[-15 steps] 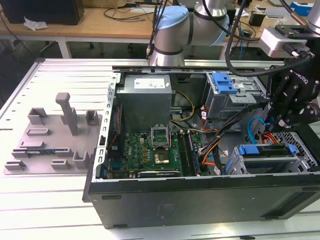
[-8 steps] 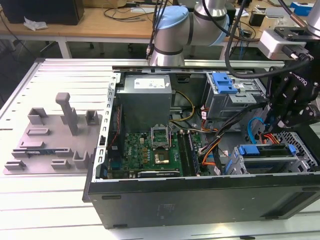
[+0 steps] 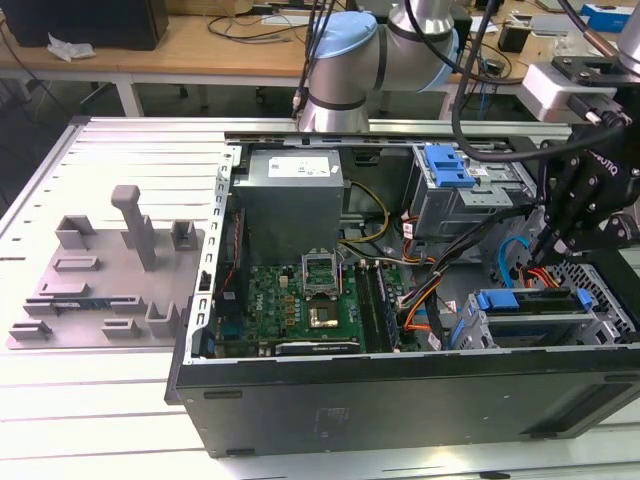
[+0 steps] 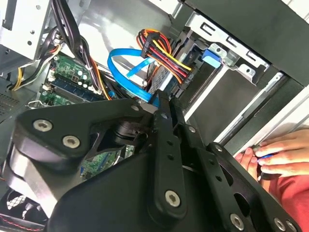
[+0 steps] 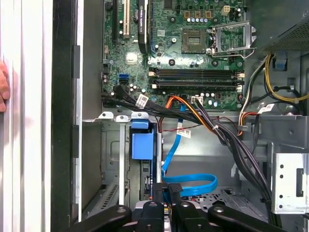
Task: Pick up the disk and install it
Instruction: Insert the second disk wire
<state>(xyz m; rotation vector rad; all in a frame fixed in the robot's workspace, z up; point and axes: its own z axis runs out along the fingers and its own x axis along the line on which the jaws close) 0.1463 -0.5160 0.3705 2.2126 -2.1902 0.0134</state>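
Grey slatted workbench (image 3: pixel 100 400), open computer case (image 3: pixel 400 390), pincer (image 3: pixel 548 243) above drive cage (image 3: pixel 540 320), grip state unclear

An open black computer tower (image 3: pixel 400 390) is laid on its side on a slatted metal table (image 3: pixel 120 150). Inside, a green motherboard (image 3: pixel 300 305) and a grey power supply (image 3: pixel 292 200) are seen. A black gripper (image 3: pixel 545 245) is lowered over a blue-latched drive cage (image 3: pixel 540 315) at the exterior view's right. A grey fixture tray (image 3: pixel 105 275) is placed beside the case.
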